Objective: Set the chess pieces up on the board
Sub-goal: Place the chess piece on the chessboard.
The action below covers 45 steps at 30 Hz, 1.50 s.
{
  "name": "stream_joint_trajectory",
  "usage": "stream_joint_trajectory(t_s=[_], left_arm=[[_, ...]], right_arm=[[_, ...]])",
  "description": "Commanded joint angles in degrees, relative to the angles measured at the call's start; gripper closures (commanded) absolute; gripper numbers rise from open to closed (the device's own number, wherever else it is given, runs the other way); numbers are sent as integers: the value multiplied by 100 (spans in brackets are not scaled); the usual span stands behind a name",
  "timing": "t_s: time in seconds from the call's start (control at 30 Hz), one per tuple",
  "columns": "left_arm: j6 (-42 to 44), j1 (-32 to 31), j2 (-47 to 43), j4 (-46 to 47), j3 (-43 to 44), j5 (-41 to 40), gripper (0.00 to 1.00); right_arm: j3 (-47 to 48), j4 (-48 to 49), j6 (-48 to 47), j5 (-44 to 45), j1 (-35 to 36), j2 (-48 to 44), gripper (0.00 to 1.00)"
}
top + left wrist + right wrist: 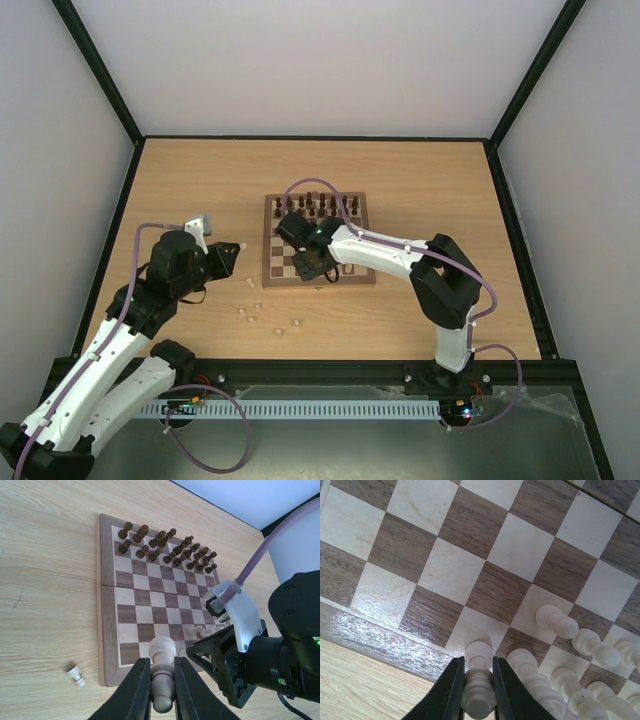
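The board (pixel 270 240) lies mid-table, its border also in the left wrist view (pixel 107 605). Dark brown pieces (pixel 165 545) fill its two far rows. Several pale pieces (pixel 205 630) stand at its near right. My left gripper (pixel 161 661) is shut on a pale piece (pixel 162 680), held above the table left of the board (pixel 238 250). My right gripper (pixel 477 662) is shut on a pale piece (pixel 479 690) over a light square in the near edge row (pixel 310 265). More pale pieces (pixel 557 622) stand beside it.
Several loose pale pieces (pixel 253 318) lie on the table in front of the board's near left corner. One pale pawn (pixel 75 675) lies on its side left of the board. My right arm's wrist (pixel 250 660) is close to the right of my left gripper.
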Motion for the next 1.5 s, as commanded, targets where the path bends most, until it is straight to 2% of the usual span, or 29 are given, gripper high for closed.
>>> stream_joint_trajectory(t_s=[0.0, 1.03, 1.13, 1.3, 1.47], left_arm=[[62, 27, -31, 85, -35, 59, 88], [49, 27, 13, 200, -88, 154, 88], [48, 27, 23, 210, -88, 164, 88], [48, 27, 36, 235, -97, 173, 88], [61, 27, 111, 237, -89, 214, 88]], right_arm=[[88, -19, -40, -41, 29, 101, 86], [-44, 114, -40, 85, 25, 140, 80], [-44, 95, -40, 75, 23, 132, 76], [-55, 113, -31, 76, 27, 87, 75], [-137, 325, -52, -172, 25, -270, 66]])
